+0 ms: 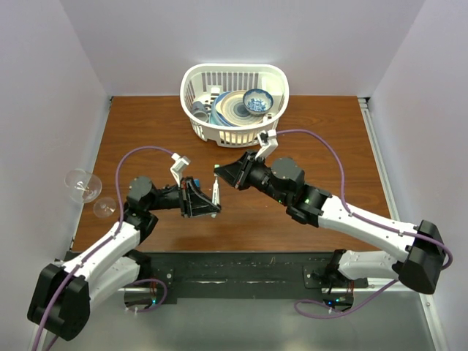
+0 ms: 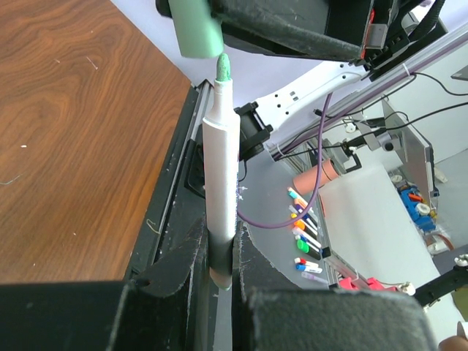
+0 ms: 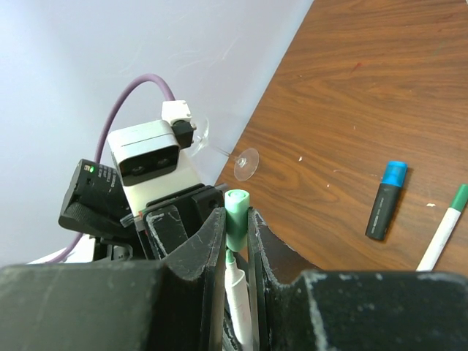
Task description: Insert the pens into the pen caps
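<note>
My left gripper (image 1: 213, 198) is shut on a white pen (image 2: 220, 175) and holds it by its rear end, green tip (image 2: 223, 69) outwards. My right gripper (image 1: 218, 174) is shut on a green pen cap (image 3: 236, 213). The cap also shows at the top of the left wrist view (image 2: 197, 29). The pen's tip sits right at the cap's open mouth, nearly in line with it. The pen (image 3: 239, 292) is below the right fingers. A second white pen with a green end (image 3: 443, 234) lies on the table. A second cap on its own is not visible.
A black marker with a blue cap (image 3: 385, 202) lies on the wooden table (image 1: 307, 139) beside the second pen. A white basket (image 1: 191, 91) of dishes stands at the back. One clear stemmed glass lies at the table's left edge.
</note>
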### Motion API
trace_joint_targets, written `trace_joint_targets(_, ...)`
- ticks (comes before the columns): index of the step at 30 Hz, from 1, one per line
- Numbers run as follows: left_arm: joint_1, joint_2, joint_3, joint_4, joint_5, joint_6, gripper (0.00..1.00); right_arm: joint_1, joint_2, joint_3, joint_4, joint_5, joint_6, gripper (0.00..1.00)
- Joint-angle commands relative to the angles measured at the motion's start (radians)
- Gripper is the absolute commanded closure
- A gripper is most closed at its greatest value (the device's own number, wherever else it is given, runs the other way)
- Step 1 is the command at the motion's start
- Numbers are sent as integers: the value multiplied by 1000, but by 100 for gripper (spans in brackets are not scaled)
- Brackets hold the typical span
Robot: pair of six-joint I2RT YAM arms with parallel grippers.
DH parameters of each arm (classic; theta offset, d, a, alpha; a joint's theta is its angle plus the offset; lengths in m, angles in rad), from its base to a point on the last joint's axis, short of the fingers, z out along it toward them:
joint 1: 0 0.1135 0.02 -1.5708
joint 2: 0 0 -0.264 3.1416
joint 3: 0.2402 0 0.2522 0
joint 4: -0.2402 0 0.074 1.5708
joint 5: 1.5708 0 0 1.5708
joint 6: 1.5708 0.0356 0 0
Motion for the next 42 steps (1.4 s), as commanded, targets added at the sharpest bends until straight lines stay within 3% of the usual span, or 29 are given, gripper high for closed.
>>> trace_joint_targets(1,-2,4,15,46,13,-8,100,11,-37,-24,54,-7,16,89)
trace_joint_targets(16,-2,41,47,14,-1,12,100,51,-95,-91,-25,17,-10,89)
trace_joint_targets(42,-3,12,58,-63,0,67,100,55,-78,-41,-44,-9,2,90)
